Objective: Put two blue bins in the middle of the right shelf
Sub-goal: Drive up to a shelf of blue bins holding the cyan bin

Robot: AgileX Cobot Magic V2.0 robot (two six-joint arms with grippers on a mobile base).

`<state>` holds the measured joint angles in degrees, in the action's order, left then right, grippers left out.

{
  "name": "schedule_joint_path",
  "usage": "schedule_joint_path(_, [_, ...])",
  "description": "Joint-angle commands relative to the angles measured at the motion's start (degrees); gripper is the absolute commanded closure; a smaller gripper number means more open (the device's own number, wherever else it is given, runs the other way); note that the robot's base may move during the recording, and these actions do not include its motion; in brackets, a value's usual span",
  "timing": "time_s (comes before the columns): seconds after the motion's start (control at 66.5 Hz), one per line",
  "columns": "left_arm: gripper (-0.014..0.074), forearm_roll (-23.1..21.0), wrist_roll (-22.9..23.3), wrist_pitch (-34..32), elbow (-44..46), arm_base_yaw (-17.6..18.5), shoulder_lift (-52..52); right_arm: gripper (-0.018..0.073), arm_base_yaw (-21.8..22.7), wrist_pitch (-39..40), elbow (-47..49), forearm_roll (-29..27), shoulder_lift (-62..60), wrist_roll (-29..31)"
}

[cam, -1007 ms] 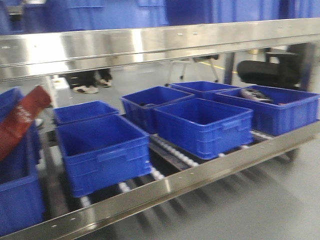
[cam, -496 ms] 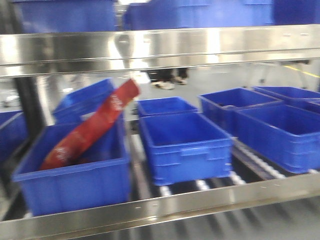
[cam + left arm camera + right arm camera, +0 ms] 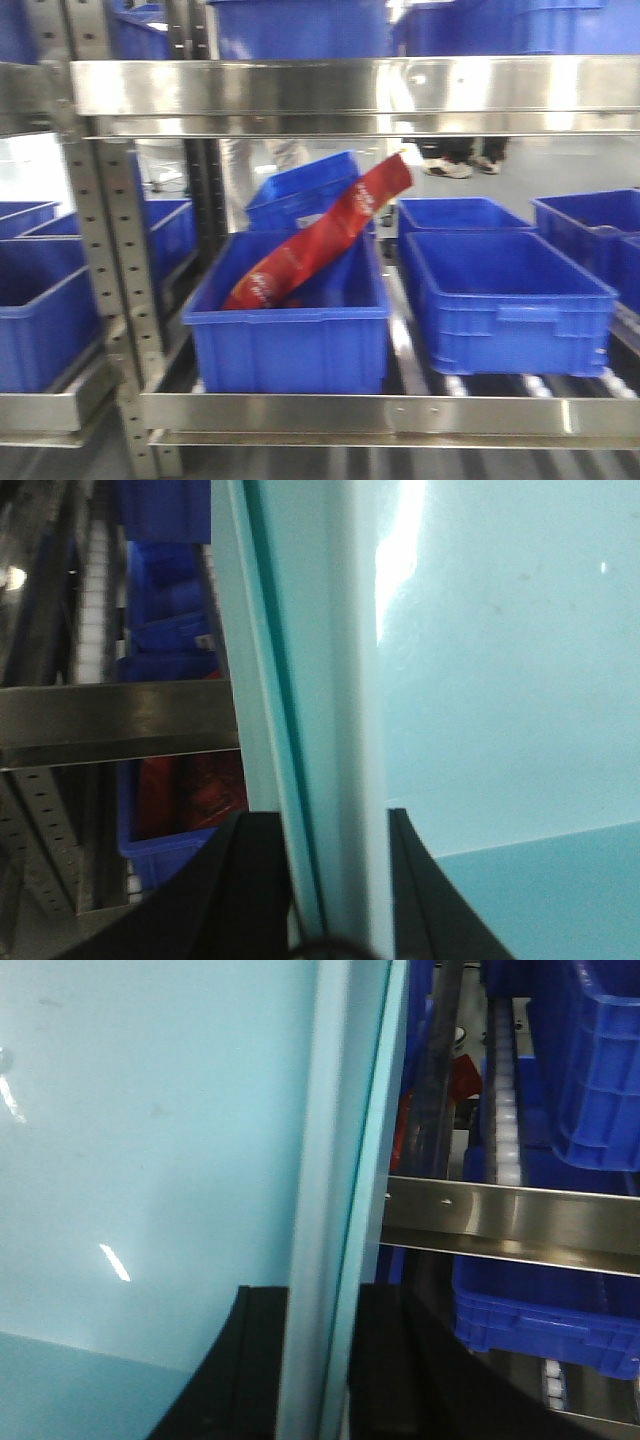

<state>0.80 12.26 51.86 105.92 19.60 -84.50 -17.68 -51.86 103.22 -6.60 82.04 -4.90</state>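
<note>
Fingers of left gripper and right gripper clamp a pale bin's rim; shelf ahead.

On the steel shelf's middle level, about nine open blue plastic bins are at least partly visible. One long red foil packet leans in a bin at six o'clock. More blue bins sit above, uncountable.

Overhead light glares off the steel rail in a soft, slightly blurred front view. Wrist views show streaky reflections on a pale panel; the shelving behind is dim.
</note>
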Motion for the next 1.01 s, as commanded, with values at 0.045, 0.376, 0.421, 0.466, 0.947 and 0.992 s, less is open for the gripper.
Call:
schedule_joint_path(0.045, [0.0707,-1.62,-0.15,-5.33,0.85,0.08,1.39,0.0713,-0.09,4.8,0.79,-1.04,-0.99,1.09])
schedule_joint_path(0.376, [0.0707,-1.62,-0.15,-5.33,0.85,0.08,1.39,0.0713,-0.09,4.8,0.79,-1.04,-0.99,1.09])
schedule_joint_path(0.421, [0.0707,-1.62,-0.15,-5.33,0.85,0.08,1.39,0.0713,-0.09,4.8,0.79,-1.04,-0.99,1.09])
schedule_joint_path(0.466, [0.0707,-1.62,-0.15,-5.33,0.85,0.08,1.39,0.0713,-0.09,4.8,0.79,-1.04,-0.99,1.09])
schedule_joint_path(0.947, [0.0707,-1.62,-0.15,-5.33,0.85,0.08,1.39,0.0713,-0.09,4.8,0.79,-1.04,-0.99,1.09])
schedule_joint_path(0.992, [0.0707,-1.62,-0.15,-5.33,0.85,0.08,1.39,0.0713,-0.09,4.8,0.79,-1.04,-0.99,1.09])
